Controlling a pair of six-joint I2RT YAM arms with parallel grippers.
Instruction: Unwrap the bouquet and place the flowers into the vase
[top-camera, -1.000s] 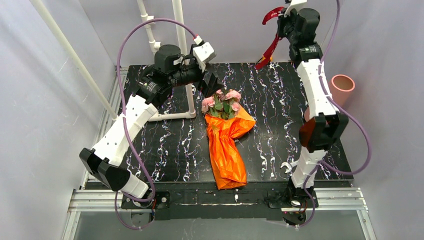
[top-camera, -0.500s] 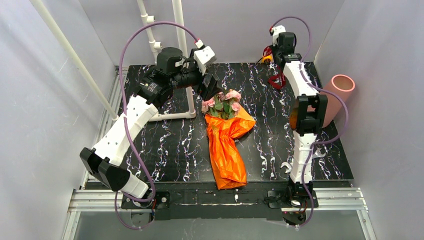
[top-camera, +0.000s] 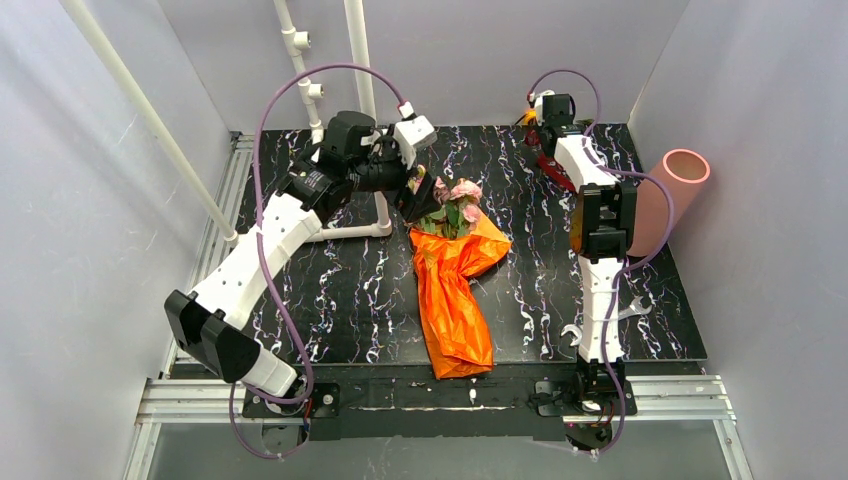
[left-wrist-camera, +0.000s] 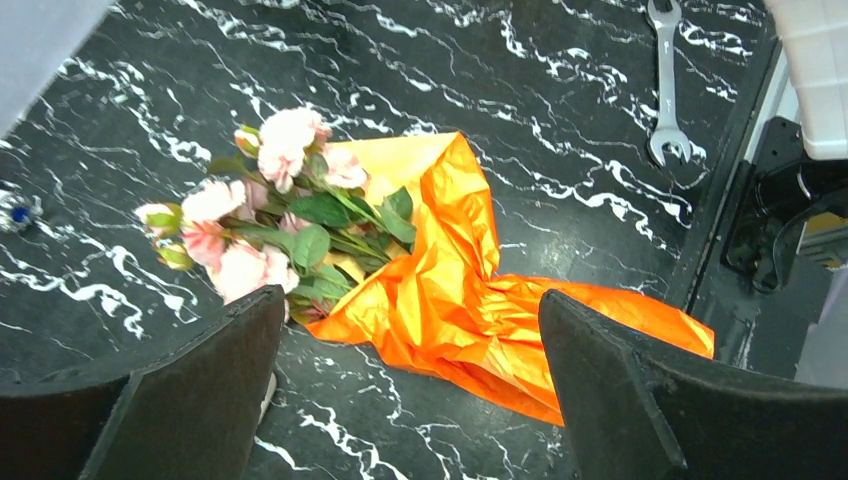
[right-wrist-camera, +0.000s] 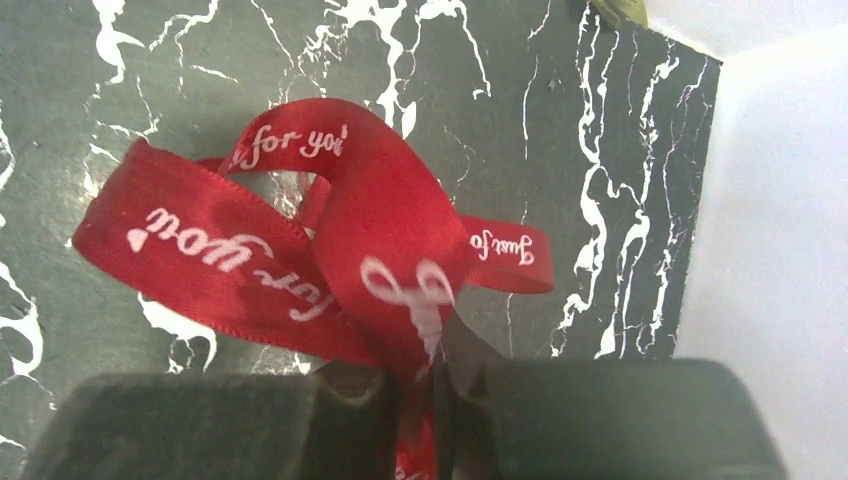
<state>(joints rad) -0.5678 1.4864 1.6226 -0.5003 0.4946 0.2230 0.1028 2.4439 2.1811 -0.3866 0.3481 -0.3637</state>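
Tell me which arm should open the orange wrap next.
Left. Its open hand hovers over the bouquet; the right hand is at the table's far edge, pinching the ribbon.

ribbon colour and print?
Dark red ribbon with white cursive "Just for you" lettering; clearest in the right wrist view.

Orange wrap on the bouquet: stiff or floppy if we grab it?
Probably floppy and light: the orange wrap is crinkled and lies collapsed flat. Its sheen suggests it's slippery. The flowers sit at its open end and may slide out.
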